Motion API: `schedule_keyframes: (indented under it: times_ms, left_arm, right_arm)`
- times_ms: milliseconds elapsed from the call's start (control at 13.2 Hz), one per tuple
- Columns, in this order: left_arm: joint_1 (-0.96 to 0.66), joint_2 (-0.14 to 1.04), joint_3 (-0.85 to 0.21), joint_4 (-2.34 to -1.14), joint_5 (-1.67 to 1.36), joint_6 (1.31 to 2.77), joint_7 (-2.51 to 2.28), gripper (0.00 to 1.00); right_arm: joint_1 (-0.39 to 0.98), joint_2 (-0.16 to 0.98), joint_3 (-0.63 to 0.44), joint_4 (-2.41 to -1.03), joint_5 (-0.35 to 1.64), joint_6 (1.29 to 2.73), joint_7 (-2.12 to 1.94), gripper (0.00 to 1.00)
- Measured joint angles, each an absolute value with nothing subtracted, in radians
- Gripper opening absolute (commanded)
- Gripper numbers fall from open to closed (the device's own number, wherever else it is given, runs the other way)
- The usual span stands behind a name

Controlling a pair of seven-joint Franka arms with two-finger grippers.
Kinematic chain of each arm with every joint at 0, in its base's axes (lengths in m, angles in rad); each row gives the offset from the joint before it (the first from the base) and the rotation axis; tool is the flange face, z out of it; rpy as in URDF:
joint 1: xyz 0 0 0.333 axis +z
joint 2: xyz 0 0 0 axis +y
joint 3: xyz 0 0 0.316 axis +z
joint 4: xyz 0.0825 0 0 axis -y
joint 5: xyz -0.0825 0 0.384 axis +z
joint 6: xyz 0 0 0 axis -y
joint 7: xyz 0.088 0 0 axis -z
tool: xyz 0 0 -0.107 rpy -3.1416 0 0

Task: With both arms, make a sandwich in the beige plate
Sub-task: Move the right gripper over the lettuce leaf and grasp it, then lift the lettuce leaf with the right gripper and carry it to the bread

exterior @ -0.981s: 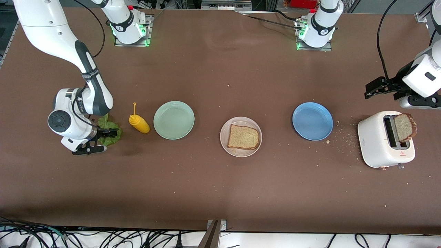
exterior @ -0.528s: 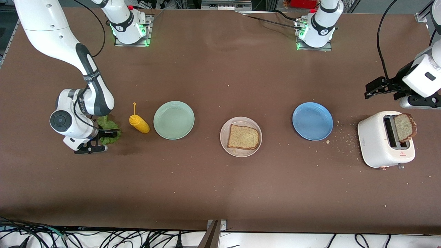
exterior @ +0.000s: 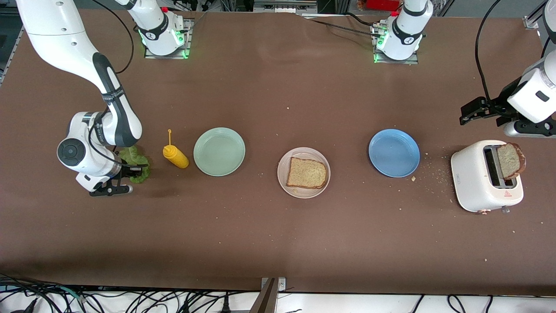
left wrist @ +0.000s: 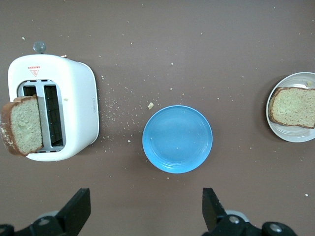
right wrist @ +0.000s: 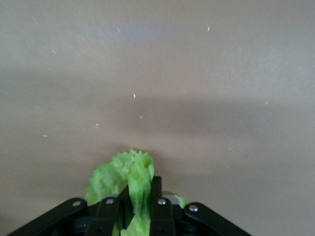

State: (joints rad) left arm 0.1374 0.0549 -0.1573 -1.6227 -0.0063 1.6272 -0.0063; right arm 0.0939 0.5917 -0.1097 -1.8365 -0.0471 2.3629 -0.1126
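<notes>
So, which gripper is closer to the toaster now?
Left. The left gripper hangs open beside the toaster, toward the bases. The right gripper, shut on the lettuce leaf, is at the right arm's end of the table.

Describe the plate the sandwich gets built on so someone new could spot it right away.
Three round plates sit in a row across the brown table. The beige plate is the middle one, between the mint-green plate and the blue plate. It alone is pale off-white and carries a slice of brown bread; the other two are empty.
</notes>
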Motion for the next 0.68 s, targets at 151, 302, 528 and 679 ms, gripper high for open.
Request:
schedule_keyframes:
  times_ms: [151,302,528,679]
  left_arm:
    - [0.137,0.055,-0.157,-1.623,-0.006,1.627,-0.006,1.00]
    - [0.137,0.055,-0.157,-1.623,-0.006,1.627,-0.006,1.00]
    - [0.137,0.055,-0.157,-1.623,-0.006,1.627,-0.006,1.00]
    - [0.137,0.055,-0.157,-1.623,-0.006,1.627,-0.006,1.00]
  right_arm:
    - [0.099,0.569,-0.109,-1.794,-0.067,2.289,-0.119,0.00]
    - [0.109,0.537,-0.106,-1.756,-0.091,2.216,-0.121,0.00]
    - [0.136,0.477,-0.092,-1.705,-0.102,2.086,-0.124,0.00]
    - [0.156,0.435,-0.063,-1.666,-0.102,1.986,-0.124,0.00]
